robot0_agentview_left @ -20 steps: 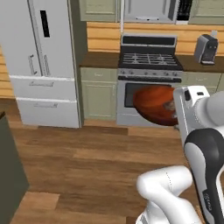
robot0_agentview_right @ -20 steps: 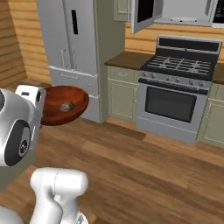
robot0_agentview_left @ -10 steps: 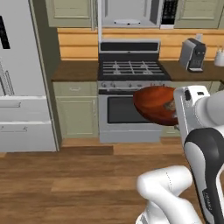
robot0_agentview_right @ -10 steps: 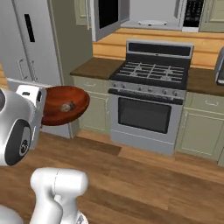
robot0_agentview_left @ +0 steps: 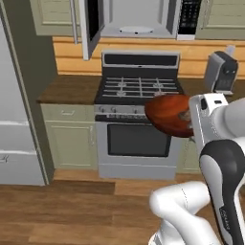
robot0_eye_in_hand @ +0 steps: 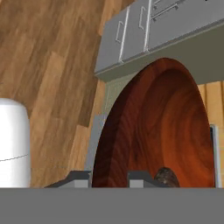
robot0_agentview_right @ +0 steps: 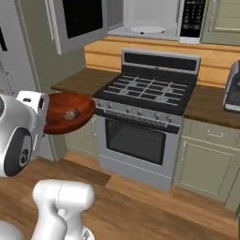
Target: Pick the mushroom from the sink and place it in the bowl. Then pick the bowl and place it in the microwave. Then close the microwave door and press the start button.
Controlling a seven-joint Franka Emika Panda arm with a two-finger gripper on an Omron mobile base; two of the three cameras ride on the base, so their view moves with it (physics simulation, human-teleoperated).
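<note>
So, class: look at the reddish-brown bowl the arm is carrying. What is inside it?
Inside the bowl lies the mushroom, one small tan-brown lump. In the hand view the gripper grips the rim, and the bowl's near edge is cut off there.

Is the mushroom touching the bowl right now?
Touching. The right base view shows the mushroom resting on the inner floor of the bowl.

One bowl, one mushroom, one microwave, one stove, one coffee machine.
</note>
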